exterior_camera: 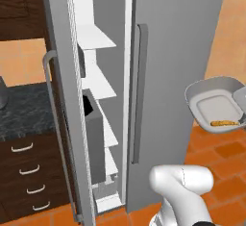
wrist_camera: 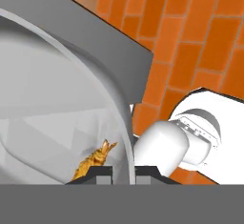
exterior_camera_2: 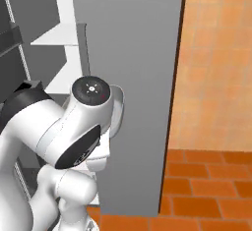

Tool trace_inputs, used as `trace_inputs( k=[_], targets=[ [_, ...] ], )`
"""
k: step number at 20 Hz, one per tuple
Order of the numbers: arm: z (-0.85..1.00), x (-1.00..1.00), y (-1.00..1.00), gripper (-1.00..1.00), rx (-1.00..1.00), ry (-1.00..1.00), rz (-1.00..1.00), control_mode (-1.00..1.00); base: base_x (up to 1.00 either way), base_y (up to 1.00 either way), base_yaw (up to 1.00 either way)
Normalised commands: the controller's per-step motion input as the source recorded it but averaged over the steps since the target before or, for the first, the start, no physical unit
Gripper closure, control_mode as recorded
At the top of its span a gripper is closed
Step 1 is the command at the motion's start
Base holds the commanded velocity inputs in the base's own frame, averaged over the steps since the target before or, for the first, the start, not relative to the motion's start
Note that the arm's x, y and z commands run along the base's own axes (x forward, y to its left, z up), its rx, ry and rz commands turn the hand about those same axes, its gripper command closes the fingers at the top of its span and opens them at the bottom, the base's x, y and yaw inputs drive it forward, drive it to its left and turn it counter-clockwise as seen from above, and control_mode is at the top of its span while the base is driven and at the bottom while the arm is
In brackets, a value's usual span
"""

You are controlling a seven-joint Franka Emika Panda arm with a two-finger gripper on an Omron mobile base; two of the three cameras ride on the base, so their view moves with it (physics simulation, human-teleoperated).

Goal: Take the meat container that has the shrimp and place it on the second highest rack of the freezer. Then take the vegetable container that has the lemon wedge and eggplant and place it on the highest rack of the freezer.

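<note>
Meat container (exterior_camera: 215, 106) is seen held in the air to the right of the freezer (exterior_camera: 178, 52), level with the lower half of the long grey handle (exterior_camera: 139, 95) and well apart from the open compartment at the freezer's left. In the hand view the gripper (wrist_camera: 124, 171) is clamped on the container's thin rim, the two dark tips drawn close with the rim wall between them, and the shrimp (wrist_camera: 94, 160) lies just inside that rim beside the left tip. From the left base view, the tray's long axis is judged to run roughly parallel to the freezer front, with the shrimp (exterior_camera: 225, 122) near its lower right edge, so the container would have to be carried leftward past the shut right door and turned to enter the shelf bay. The open door (exterior_camera: 62, 100), with its dark bin (exterior_camera: 93, 138), stands at the freezer's left edge; the white shelves (exterior_camera: 96, 37) are stacked between it and the right door. The second highest rack is taken to be the flat white plate just below the top one, though the very top of the bay is cut off and this cannot be confirmed. The tray is a smooth, shallow, light-grey shell with rounded corners and a raised lip; the shrimp is a small curved orange piece with a rougher surface. The shelves appear thin, rigid and matt, the doors plain brushed grey.
</note>
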Motion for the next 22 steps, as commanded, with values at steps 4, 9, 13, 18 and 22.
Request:
trace_inputs(
  k=[4,9,13,18,22],
  targets=[
    [0.0,0.0,0.0,1.0,0.0,0.0,0.0,1.0,0.42,-0.34,0.45],
    [0.0,0.0,0.0,1.0,0.0,0.0,0.0,1.0,0.28,-0.08,0.38],
    [0.0,0.0,0.0,1.0,0.0,0.0,0.0,1.0,0.37,-0.1,0.38],
    [0.0,0.0,0.0,1.0,0.0,0.0,0.0,1.0,0.09,-0.09,0.37],
    [0.0,0.0,0.0,1.0,0.0,0.0,0.0,1.0,0.4,-0.08,0.26]
  ],
)
